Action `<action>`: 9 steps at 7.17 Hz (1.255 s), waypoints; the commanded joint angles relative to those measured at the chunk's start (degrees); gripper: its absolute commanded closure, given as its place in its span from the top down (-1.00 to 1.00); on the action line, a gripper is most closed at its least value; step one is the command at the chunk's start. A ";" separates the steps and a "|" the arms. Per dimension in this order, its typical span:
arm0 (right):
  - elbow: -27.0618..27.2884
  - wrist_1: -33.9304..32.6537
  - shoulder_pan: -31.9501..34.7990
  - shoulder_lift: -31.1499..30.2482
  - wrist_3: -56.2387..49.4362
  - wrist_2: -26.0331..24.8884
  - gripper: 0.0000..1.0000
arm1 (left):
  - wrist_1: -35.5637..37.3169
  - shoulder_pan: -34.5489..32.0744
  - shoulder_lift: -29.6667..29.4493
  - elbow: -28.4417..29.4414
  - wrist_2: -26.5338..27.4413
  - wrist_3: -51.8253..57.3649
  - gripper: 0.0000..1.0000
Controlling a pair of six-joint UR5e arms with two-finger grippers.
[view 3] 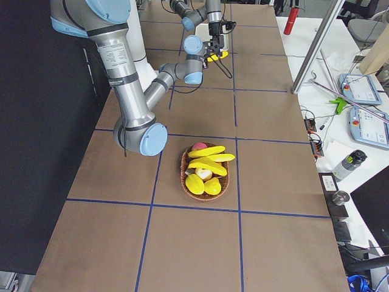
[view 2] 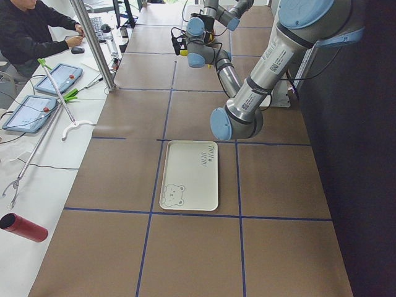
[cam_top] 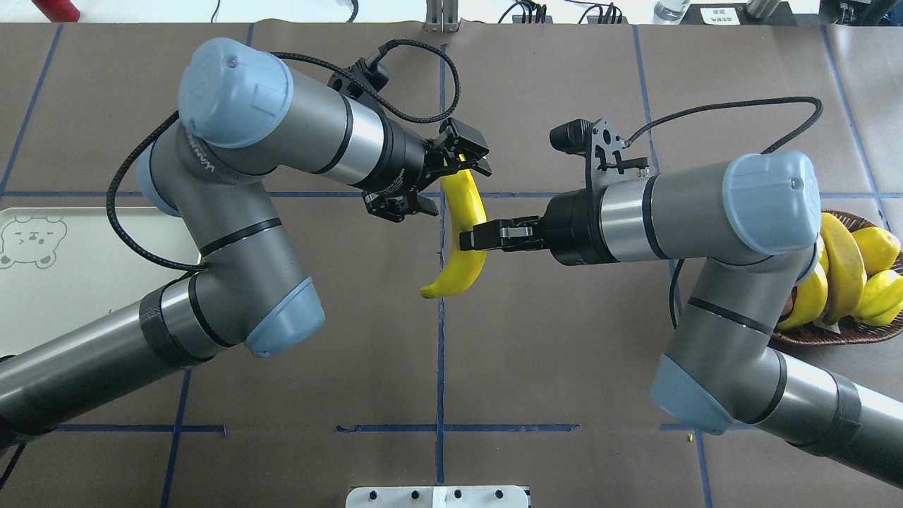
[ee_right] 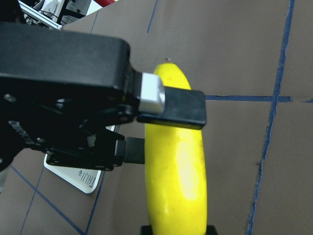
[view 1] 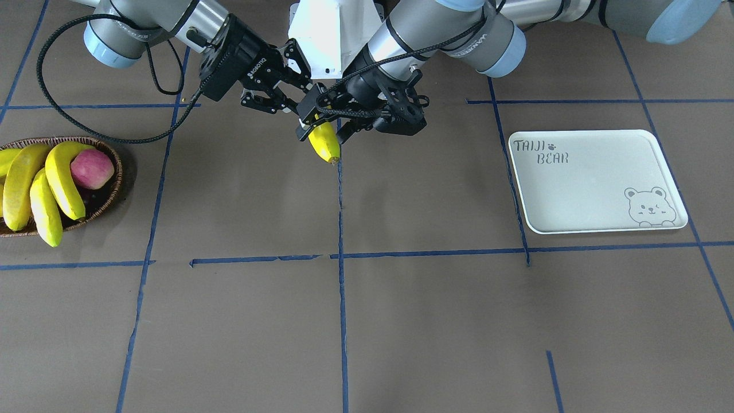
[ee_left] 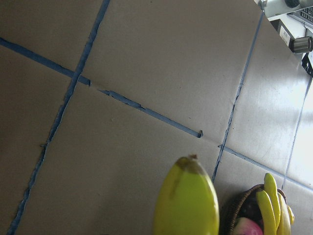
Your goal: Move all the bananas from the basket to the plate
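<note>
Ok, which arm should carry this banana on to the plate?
Left. The left tool straddles the banana end, and the plate lies on its side; the right tool holds the middle, farther away.

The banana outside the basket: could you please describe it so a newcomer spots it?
Look over the middle of the table. The banana hangs there, gripped by the right hand. Alone among the bananas, it is outside the basket.
</note>
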 commanded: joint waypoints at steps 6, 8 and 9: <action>1.40 -0.18 0.09 -0.27 0.19 0.20 1.00 | 0.50 -0.55 0.36 -0.89 0.17 0.71 -1.00; 4.20 -1.22 0.44 -1.06 0.19 0.64 1.00 | 3.29 -2.47 0.62 0.34 0.26 1.24 -1.00; 6.92 -4.62 0.53 -1.15 0.19 0.64 1.00 | 7.75 -3.18 0.71 1.04 0.35 4.55 -1.00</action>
